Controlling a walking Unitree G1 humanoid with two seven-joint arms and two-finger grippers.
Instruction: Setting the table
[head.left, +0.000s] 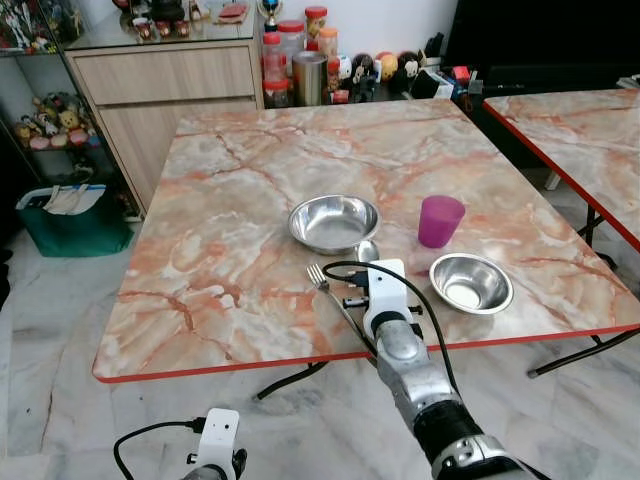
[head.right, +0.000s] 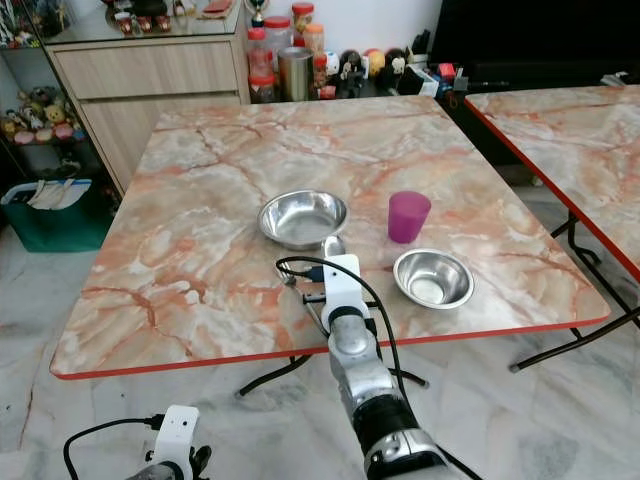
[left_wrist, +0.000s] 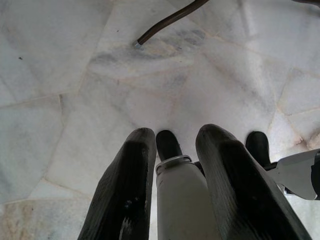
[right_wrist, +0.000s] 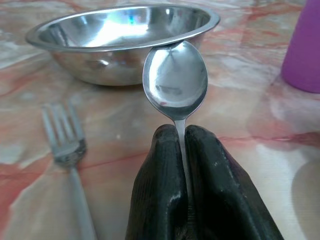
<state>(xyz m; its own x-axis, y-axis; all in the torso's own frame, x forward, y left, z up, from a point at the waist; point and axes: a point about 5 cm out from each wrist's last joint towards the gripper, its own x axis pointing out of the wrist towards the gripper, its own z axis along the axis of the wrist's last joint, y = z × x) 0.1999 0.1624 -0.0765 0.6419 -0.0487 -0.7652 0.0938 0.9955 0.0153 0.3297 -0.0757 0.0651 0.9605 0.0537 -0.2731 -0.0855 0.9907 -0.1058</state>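
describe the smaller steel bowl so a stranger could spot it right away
On the marble-patterned table, look along the near red edge toward the robot's right. The smaller steel bowl sits there, just nearer than the purple cup; unlike the larger steel bowl, it is narrower.

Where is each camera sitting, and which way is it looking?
Left eye view: on the head, looking down at the marble table; right arm, left wrist show.
Right eye view: beside it, same scene; both share the purple cup.
Left wrist view: on the hanging left arm, facing the floor; left gripper shows.
Right wrist view: along the right gripper pinching the spoon by the big bowl and fork, shared with the head views.
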